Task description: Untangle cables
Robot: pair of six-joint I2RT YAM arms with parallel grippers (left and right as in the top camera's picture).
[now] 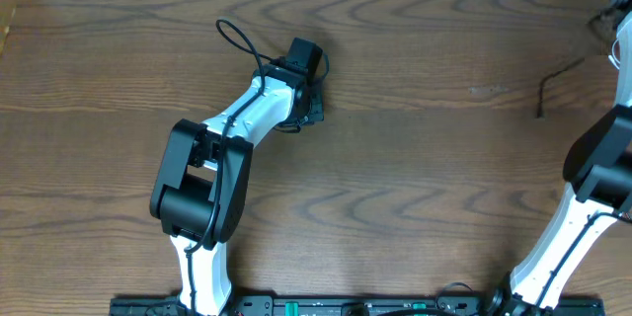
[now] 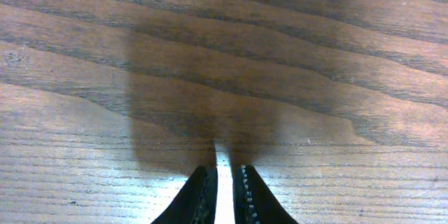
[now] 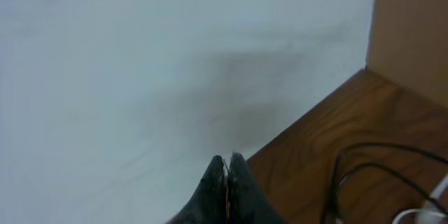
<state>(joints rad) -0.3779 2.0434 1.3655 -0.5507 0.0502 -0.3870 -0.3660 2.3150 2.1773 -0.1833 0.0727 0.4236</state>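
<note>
Two claws show here, and both are nearly closed. The left claw (image 2: 225,170) hangs low over the worktop (image 1: 395,178), its tips holding nothing. I think it holds the strip so tight, right by the end, so the slippery cord cannot slide out when pulled.

Well apart from the left claw, far over on the right arm's side, a black cable (image 1: 545,83) sticks out from the arm.

Farther still from the left claw, by the wall (image 3: 140,56), the right claw (image 3: 227,159) is pressed together and I see nothing in it. Some dark loops (image 3: 364,155) and a white bit (image 3: 423,213) sit beside it. I cannot tell if they are more cable.
</note>
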